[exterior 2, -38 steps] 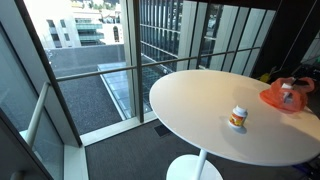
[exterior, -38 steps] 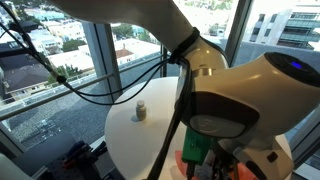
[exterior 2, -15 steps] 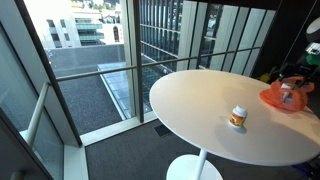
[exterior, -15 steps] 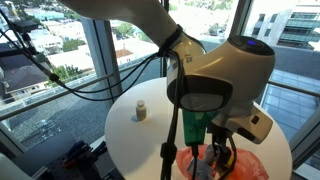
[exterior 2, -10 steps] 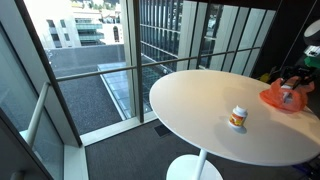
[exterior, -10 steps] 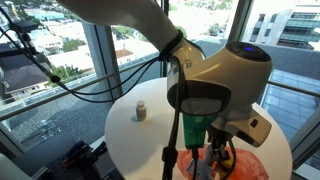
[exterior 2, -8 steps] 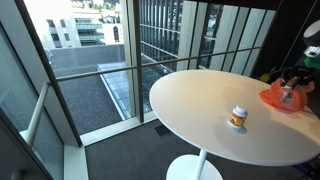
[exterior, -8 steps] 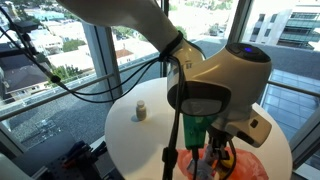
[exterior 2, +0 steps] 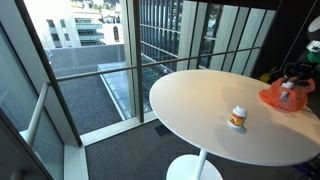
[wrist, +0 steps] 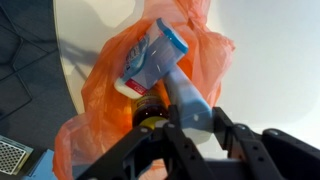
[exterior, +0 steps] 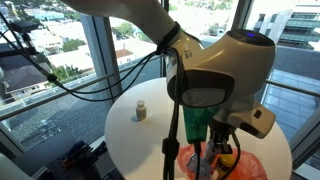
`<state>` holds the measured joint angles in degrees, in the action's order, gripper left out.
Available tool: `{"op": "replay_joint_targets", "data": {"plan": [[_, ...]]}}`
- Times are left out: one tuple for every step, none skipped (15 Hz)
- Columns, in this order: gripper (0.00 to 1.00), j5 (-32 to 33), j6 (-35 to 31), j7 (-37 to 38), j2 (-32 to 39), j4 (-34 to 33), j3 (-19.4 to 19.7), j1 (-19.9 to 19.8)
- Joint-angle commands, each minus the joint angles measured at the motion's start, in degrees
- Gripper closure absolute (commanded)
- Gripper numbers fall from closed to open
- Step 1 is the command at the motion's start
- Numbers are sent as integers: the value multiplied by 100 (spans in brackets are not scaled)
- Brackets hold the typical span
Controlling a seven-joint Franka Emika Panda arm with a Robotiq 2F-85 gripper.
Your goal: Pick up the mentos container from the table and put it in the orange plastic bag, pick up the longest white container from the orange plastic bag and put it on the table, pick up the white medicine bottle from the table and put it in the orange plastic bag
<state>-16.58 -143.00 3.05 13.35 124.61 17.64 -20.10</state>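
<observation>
One white medicine bottle (exterior 2: pixel 238 117) stands upright on the round white table (exterior 2: pixel 190 110), alone on its open surface and well apart from the orange plastic bag (exterior 2: pixel 283 97), which lies at the table's edge. In both exterior views the arm reaches down over the bag, and the gripper (wrist: pixel 176 88) is lowered into its open mouth. In the wrist view the mentos container (wrist: pixel 152 58), blue-capped with a blue-and-white printed label, lies tilted inside the bag, resting on the crumpled orange plastic. One pale blue-and-white item runs up to the container's side near its cap and appears to touch it. The two black fingers show, one on each side of this item. The jaws are drawn together inside the bag, with the pale item clamped between them. A dark round item (wrist: pixel 150 118) sits just beneath the pale one, partly covered. In an exterior view a white item (exterior 2: pixel 287 92) shows inside the bag below the gripper, too small to identify. Black cables (exterior: pixel 90 85) trail from the arm toward the window side.
</observation>
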Motion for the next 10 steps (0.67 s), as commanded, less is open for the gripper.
{"op": "replay_joint_targets", "data": {"plan": [[87, 502, 299, 401, -582, 153, 87, 135], [87, 644, 346, 529, -699, 168, 89, 177], [87, 780, 393, 648, -811, 169, 83, 216], [87, 892, 436, 748, -911, 165, 61, 253], [87, 998, 469, 854, -1013, 172, 34, 297], [87, 1085, 480, 940, -1110, 186, -5, 354], [87, 1171, 487, 1018, -1206, 202, -39, 405], [87, 1249, 492, 1090, -1295, 220, -79, 462], [87, 1309, 487, 1162, -1384, 251, -137, 531], [87, 1372, 479, 1223, -1468, 291, -197, 591]]}}
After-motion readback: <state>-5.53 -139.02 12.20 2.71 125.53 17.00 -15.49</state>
